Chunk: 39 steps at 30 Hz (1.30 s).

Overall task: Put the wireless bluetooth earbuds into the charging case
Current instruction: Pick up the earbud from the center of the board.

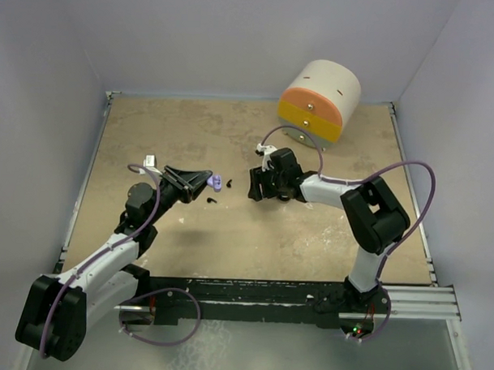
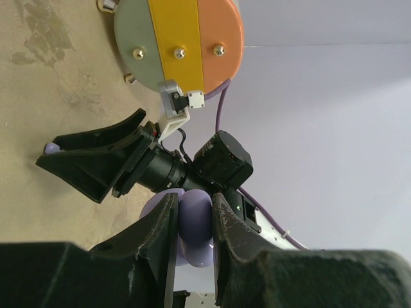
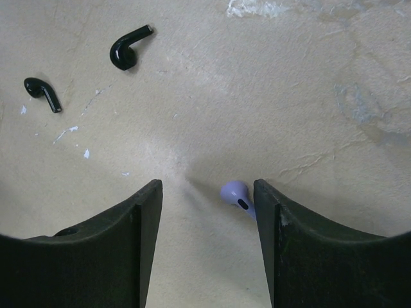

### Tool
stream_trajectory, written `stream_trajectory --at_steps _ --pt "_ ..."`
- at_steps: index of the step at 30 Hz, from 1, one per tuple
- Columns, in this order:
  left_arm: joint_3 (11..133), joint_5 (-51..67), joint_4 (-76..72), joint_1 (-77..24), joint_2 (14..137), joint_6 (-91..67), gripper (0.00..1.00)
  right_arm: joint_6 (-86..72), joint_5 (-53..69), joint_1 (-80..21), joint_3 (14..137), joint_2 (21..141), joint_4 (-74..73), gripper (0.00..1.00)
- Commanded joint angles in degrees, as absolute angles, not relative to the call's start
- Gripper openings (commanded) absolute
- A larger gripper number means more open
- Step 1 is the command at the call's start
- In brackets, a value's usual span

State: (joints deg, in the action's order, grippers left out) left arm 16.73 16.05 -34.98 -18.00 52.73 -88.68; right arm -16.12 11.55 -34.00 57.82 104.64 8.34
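Overhead view: the left gripper [image 1: 200,180] sits just left of the frame's centre, above the tan table [image 1: 309,252]. Its fingers are drawn in tight on a lavender case [image 2: 192,231], a rounded body pinched from both sides. The left wrist view shows the case filling the narrow gap between the two fingers. Whether its lid is up or down cannot be told. The right gripper [image 3: 207,189] faces it from just right of centre, and the two are near but apart. Its jaws stand well open and low to the table, with nothing clamped. A lavender earbud [image 3: 236,194] lies on the table between them, in the lower middle of the right wrist frame. It is close against the right-hand finger; contact cannot be confirmed. One black earbud [image 3: 125,51] lies on the table at the upper left of that frame, and a second black earbud [image 3: 42,92] lies just beside it, further left and lower. Both are clear of the jaws. A drum [image 1: 319,102] with an orange and yellow face stands at the upper right of the overhead view, well apart from both grippers.
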Motion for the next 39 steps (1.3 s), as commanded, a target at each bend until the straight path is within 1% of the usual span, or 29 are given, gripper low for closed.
stream_trajectory --at_steps 1,11,16,20,22,27,37,39 --pt "18.9 15.7 -37.4 -17.5 52.1 -87.4 0.0 -16.8 12.2 -33.7 56.1 101.3 8.2 0.61" --pt "18.3 15.7 -37.6 -17.4 51.5 -87.7 0.0 -17.0 8.7 -33.8 54.9 100.0 8.5 0.61" --pt "18.0 15.5 -37.3 -17.5 51.1 -87.7 0.0 -17.2 6.1 -33.8 55.4 100.8 8.1 0.58" --pt "18.0 15.5 -37.3 -17.5 51.0 -87.7 0.0 -17.3 3.9 -33.8 55.9 101.5 7.2 0.52" --pt "17.9 15.4 -37.4 -17.5 51.2 -87.6 0.0 -17.2 3.1 -33.8 56.0 101.7 6.9 0.47" --pt "17.9 15.3 -37.8 -17.4 51.7 -87.6 0.0 -16.7 3.0 -33.9 55.9 101.9 6.9 0.38" --pt "17.6 15.4 -38.2 -17.4 52.2 -87.7 0.0 -16.4 3.1 -34.2 56.2 102.6 6.9 0.27" --pt "17.5 15.4 -38.2 -17.4 52.2 -87.6 0.0 -16.3 3.1 -34.2 56.3 102.7 6.9 0.25"
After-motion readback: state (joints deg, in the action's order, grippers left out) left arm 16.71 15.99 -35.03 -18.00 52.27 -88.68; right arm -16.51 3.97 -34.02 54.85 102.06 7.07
